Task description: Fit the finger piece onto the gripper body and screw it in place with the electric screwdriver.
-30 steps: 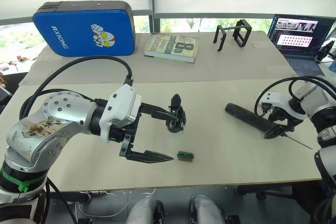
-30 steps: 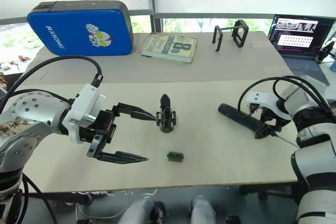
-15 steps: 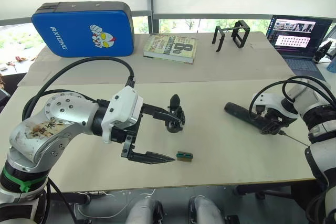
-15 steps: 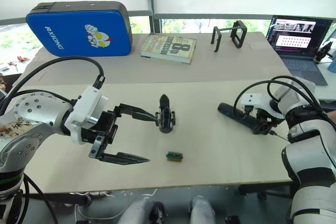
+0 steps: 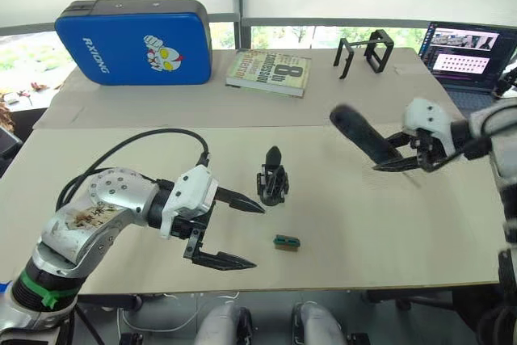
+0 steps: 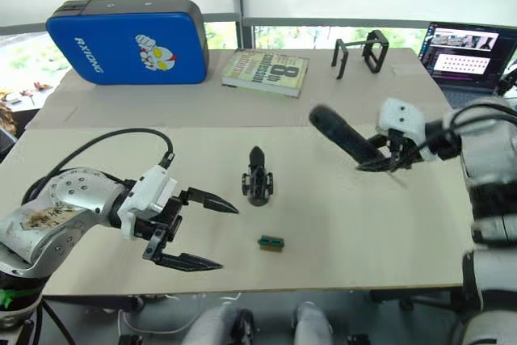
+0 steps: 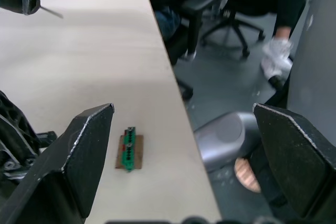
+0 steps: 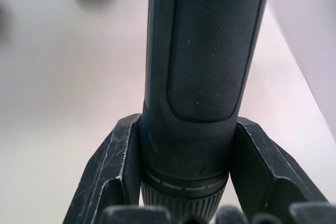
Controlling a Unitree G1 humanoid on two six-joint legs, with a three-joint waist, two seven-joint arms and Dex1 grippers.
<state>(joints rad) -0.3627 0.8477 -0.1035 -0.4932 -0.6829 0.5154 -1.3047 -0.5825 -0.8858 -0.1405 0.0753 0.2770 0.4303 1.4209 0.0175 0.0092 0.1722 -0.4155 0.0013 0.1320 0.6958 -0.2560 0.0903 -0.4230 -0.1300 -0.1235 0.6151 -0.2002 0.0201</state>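
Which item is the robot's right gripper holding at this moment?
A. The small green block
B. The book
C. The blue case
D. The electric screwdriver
D: the right gripper is shut on the electric screwdriver, whose black barrel sits clamped between its fingers in the right wrist view.

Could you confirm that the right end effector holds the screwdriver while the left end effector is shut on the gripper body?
Not quite. The right end effector does hold the screwdriver, but the left end effector is open and empty, beside the gripper body, which stands free on the table; the left eye view shows it.
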